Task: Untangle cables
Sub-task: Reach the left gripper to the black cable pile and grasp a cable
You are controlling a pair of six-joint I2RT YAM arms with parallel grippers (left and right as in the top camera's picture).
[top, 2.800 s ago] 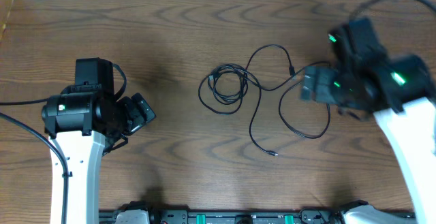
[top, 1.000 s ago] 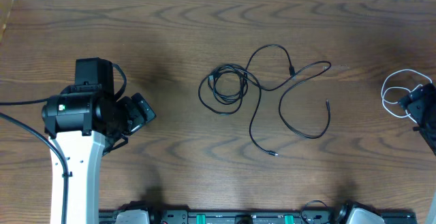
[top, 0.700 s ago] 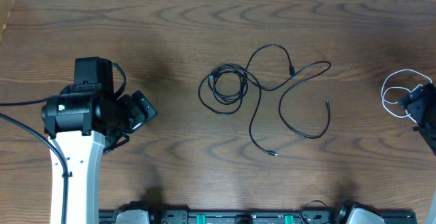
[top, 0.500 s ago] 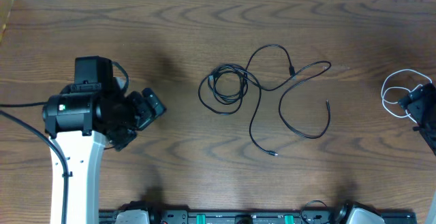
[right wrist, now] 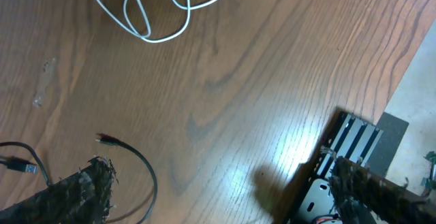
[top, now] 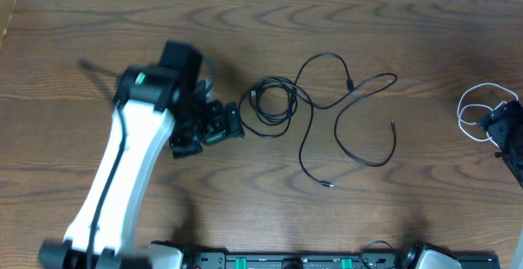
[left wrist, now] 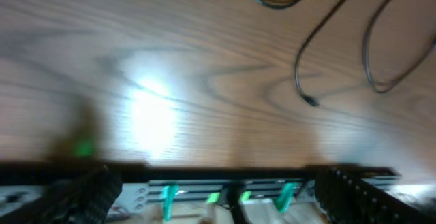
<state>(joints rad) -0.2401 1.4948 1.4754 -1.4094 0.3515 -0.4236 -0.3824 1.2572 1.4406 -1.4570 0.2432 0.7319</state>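
Several black cables lie mid-table: a coiled one (top: 270, 105), a long looping one (top: 306, 134) and a curved one (top: 337, 130) crossing it. A white cable (top: 478, 109) lies looped at the right edge, apart from the black ones; it also shows in the right wrist view (right wrist: 157, 6). My left gripper (top: 229, 126) is open and empty just left of the coil; its wrist view (left wrist: 214, 176) shows black cable strands (left wrist: 313, 47) ahead of it. My right gripper (top: 500, 126) is open and empty beside the white cable, with a black cable end (right wrist: 129, 156) on the table to its left.
A black rail with green clips (top: 286, 261) runs along the table's front edge. The wooden table (top: 163, 24) ends at a pale wall at the back and a gap at the far left.
My left arm has swung right, from the left side up to the coiled black cable. Earlier the right arm moved from the cables to the right edge, where the white cable now lies.
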